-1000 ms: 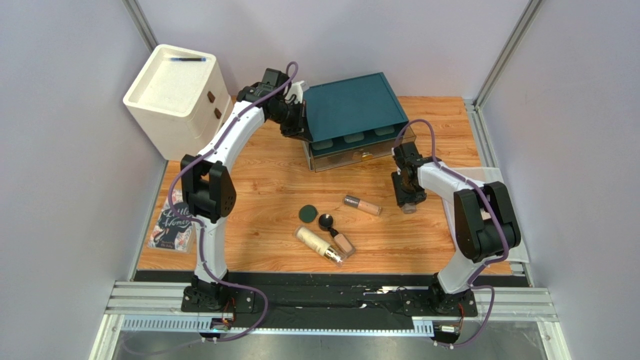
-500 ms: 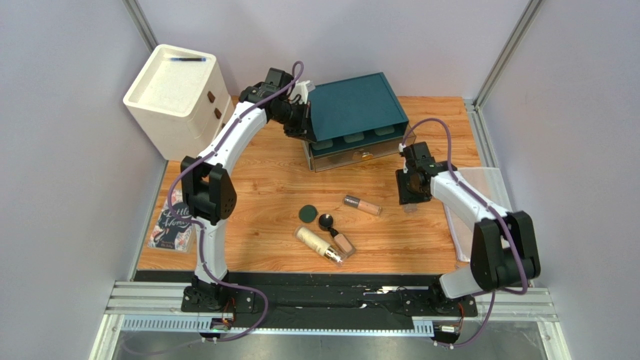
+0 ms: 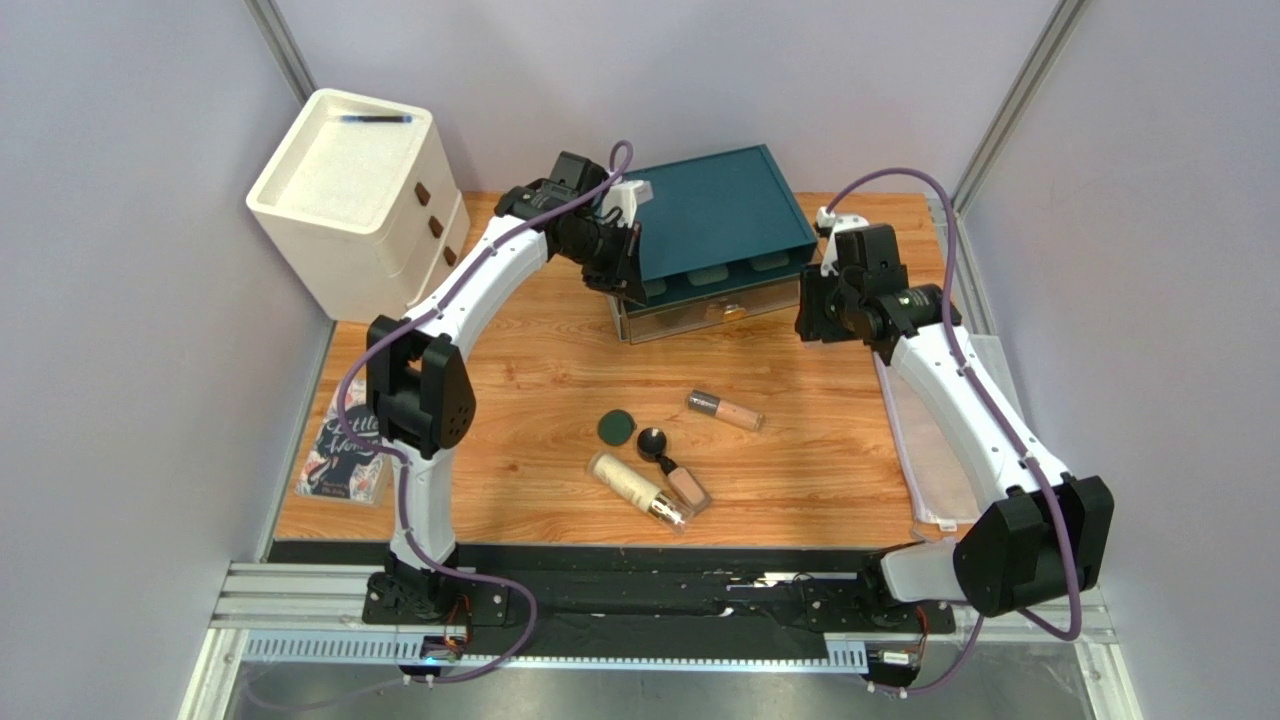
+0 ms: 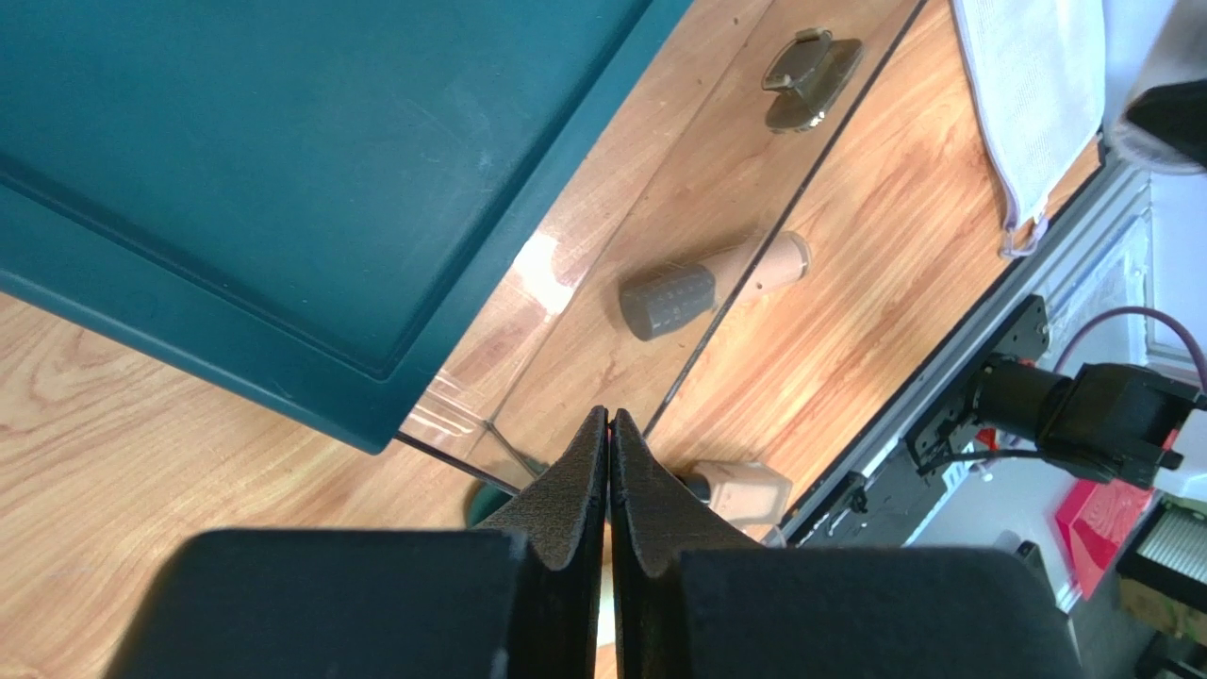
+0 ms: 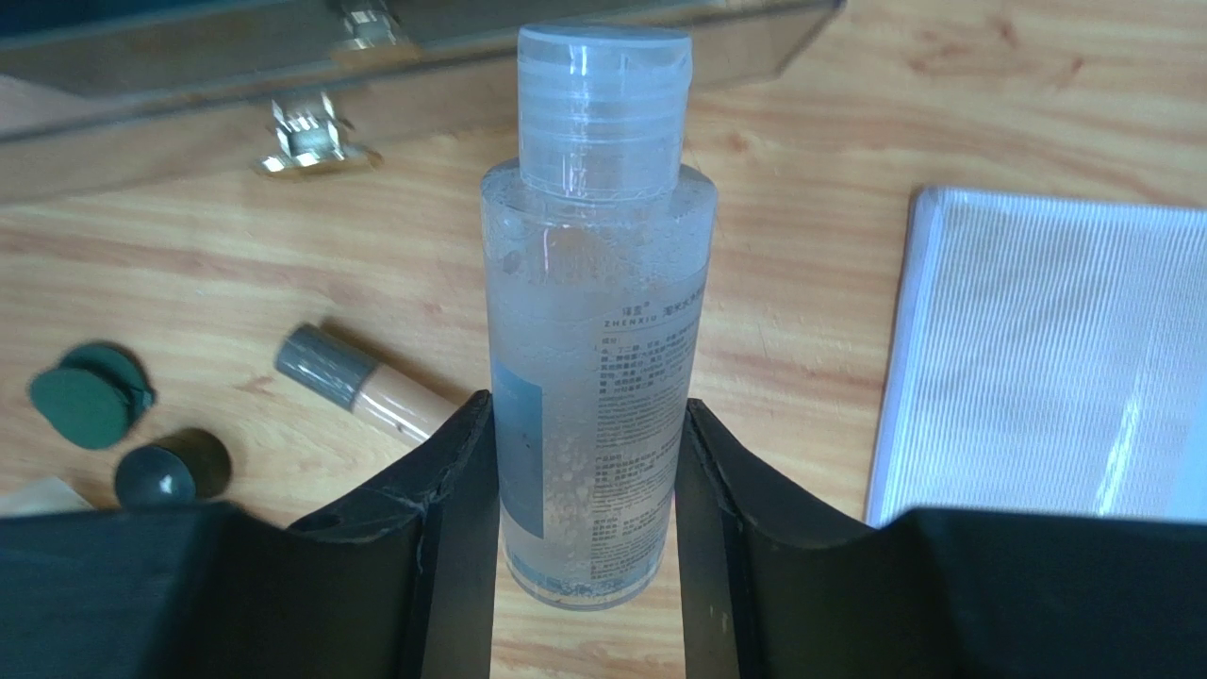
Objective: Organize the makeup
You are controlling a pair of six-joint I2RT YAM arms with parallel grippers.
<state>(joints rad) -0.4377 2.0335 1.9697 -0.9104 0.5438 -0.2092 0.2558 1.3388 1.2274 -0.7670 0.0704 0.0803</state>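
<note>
My right gripper [image 5: 588, 413] is shut on a clear-capped bottle of clear liquid [image 5: 595, 326], held upright above the table by the right end of the teal organizer [image 3: 706, 218]; the gripper also shows in the top view [image 3: 813, 315]. My left gripper [image 4: 609, 420] is shut and empty at the organizer's left front corner [image 3: 622, 255]. On the table lie a tan foundation tube [image 3: 724, 408], a dark-green compact [image 3: 615, 428], a small black jar [image 3: 652, 443], a cream bottle [image 3: 639, 489] and a beige tube [image 3: 687, 485].
The organizer has a clear drawer with a brass handle [image 5: 319, 142] under its teal lid [image 4: 284, 170]. A white mesh pouch [image 3: 939, 435] lies at the right edge. A white drawer unit [image 3: 353, 180] stands back left. A dark-covered book [image 3: 343, 443] lies at the left.
My right arm has lifted the clear bottle off the table and carried it back toward the organizer's right end. My left gripper has shifted slightly right along the organizer.
</note>
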